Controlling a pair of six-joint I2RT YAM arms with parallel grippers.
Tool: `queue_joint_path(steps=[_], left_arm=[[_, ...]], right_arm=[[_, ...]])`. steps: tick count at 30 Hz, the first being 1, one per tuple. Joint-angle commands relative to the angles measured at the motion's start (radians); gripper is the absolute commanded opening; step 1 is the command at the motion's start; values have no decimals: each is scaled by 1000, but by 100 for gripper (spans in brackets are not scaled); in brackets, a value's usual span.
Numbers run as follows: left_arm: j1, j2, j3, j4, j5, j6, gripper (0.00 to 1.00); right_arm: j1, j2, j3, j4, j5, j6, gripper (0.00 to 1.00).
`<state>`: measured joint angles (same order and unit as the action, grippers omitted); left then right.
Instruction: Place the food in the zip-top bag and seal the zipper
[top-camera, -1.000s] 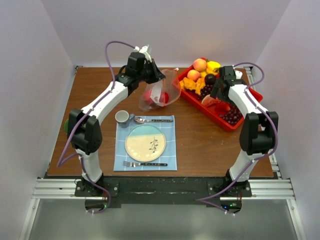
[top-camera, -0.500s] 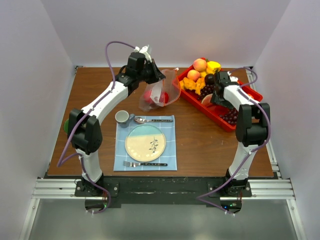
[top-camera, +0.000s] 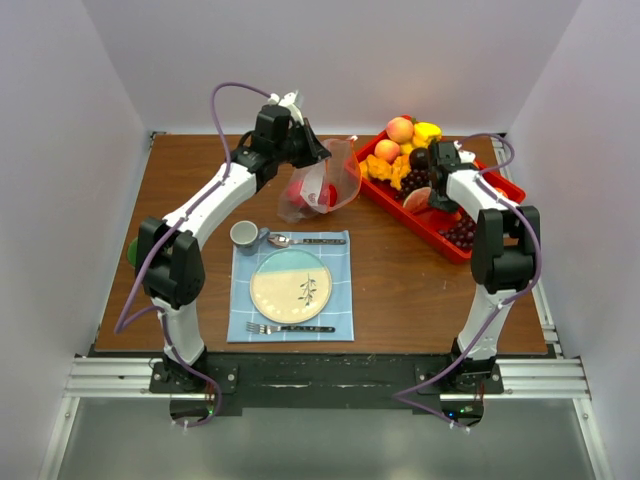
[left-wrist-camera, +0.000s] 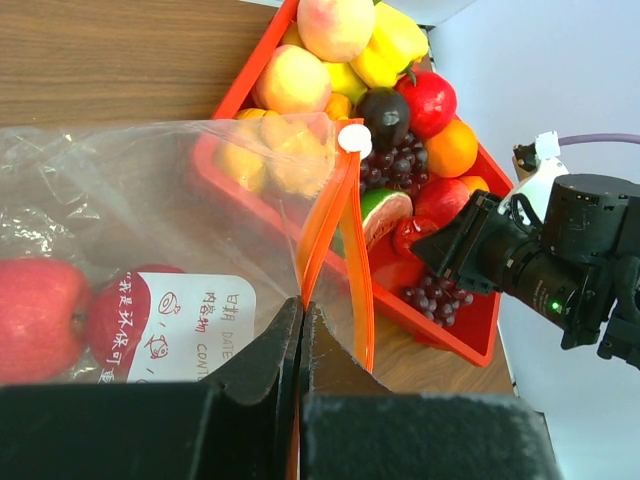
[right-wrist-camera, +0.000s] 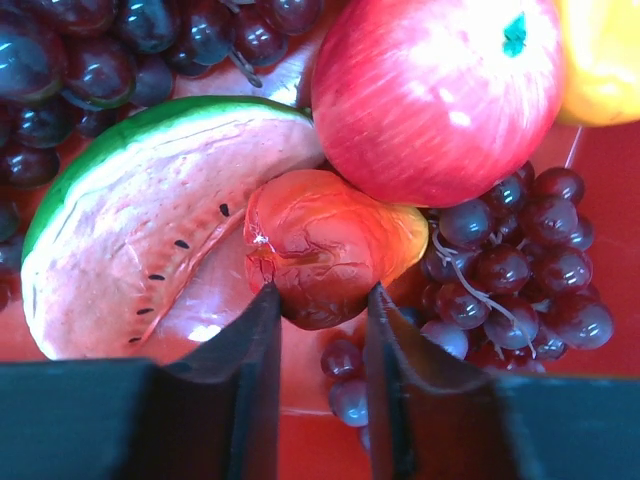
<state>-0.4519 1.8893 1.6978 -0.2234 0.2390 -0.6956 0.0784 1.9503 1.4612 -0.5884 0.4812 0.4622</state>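
My left claw (left-wrist-camera: 300, 320) is pinched together on the zip-top bag (left-wrist-camera: 150, 190) at its zipper (left-wrist-camera: 325, 215), with two apples (left-wrist-camera: 40, 310) inside. My right claw (right-wrist-camera: 320, 310) straddles a red fruit (right-wrist-camera: 320, 245) in the tray (left-wrist-camera: 240, 85); I can't tell whether it grips. Most of the food is unbagged and the zipper is unsealed.

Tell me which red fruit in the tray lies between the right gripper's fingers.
The small wrinkled dark-red fruit, flanked by the right gripper. It is smaller and duller than the glossy red apple next to it, and lies beside the watermelon slice.
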Motion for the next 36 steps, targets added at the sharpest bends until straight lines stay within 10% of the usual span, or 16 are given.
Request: queue_joint_path(steps=[1, 18, 36], left_arm=[[7, -16, -7, 55, 0, 8, 0], [5, -15, -21, 58, 3, -1, 0], [4, -35, -6, -1, 8, 16, 0]], right_arm=[[1, -53, 11, 16, 7, 6, 19], [60, -318, 16, -28, -144, 35, 6], [483, -323, 194, 117, -266, 108, 9]])
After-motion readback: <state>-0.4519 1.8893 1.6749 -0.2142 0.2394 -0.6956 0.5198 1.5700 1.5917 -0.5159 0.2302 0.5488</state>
